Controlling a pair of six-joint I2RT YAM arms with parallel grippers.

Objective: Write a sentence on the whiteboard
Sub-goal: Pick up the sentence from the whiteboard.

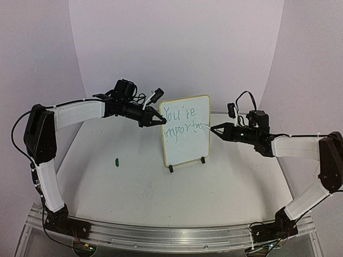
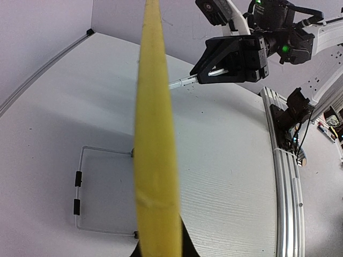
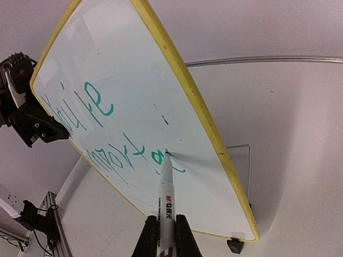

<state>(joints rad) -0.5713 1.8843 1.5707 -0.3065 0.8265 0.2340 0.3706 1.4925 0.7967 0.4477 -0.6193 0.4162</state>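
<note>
Now, far left on the flat white tabletop (image 1: 134, 187): a small dark-green cap-like piece (image 1: 116, 161) lies alone, well apart from the board. The left gripper (image 1: 159, 120) is clamped tight on the left edge of the small white whiteboard with rounded corners and a thin pale-yellow frame (image 1: 187, 152). The board stands upright on black feet, mid-table between the two arms. The thin green handwritten sentence (image 1: 180, 131) reads "You're" above "importa". A slim white marker pen (image 3: 166, 198) has its tip touching the board face at the end of the second line. The right gripper (image 1: 214, 128) is closed around the pen's barrel.
</note>
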